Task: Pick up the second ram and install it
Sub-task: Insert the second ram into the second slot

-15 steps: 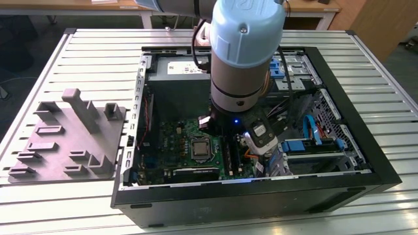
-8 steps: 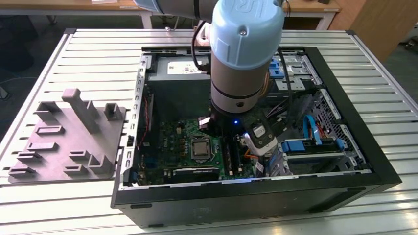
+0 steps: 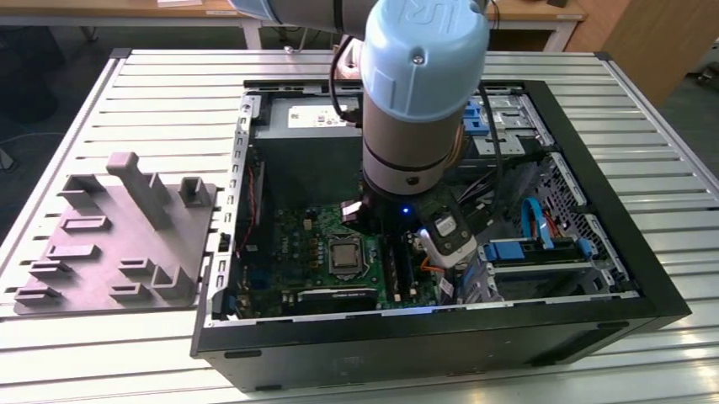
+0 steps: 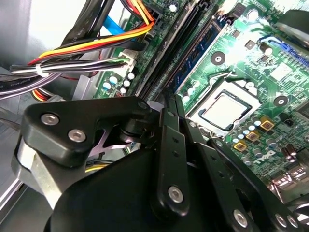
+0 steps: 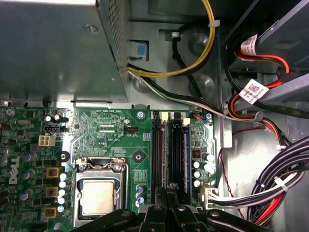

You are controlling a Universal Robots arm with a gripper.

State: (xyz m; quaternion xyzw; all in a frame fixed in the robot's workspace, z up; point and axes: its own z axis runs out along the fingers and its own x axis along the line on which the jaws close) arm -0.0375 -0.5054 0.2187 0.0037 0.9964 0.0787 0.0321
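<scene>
Jaws: in both wrist views the fingertips of the gripper [image 5: 167, 197] [image 4: 167, 105] are seen drawn together, with no gap made out between them. No loose stick is seen pinched there. Jaws recorded as closed, nothing visibly carried.

Contact: the closed tips are placed at the near end of the row of memory slots [image 5: 157, 154]. Whether the tips are pressed onto a slot or held just above it cannot be told.

The second ram [image 5: 183, 154] [image 4: 195, 48]: a long dark stick with a blue tinge is seen standing edge-up in a slot just beside the tips, parallel to the black slots. It is judged to be the task's stick, set in its slot. Whether its latches are closed cannot be told.

Reason for the pose (judgement): closed tips form one narrow pusher, suited to bearing down on a thin edge between close neighbours. The stick is held upright by its slot alone.

Surroundings: the slots are mounted on the green motherboard [image 5: 111, 125], with the processor socket [image 5: 99, 195] near on one side and bundled cables [image 5: 285, 179] close by on the other.

In the exterior view the arm [image 3: 416, 101] is lowered steeply into the open computer case [image 3: 450, 337]. The case is laid flat on the slatted table [image 3: 629, 109]. A grey moulded holder [image 3: 113, 236] is lying beside the case, on the exterior view's left.
</scene>
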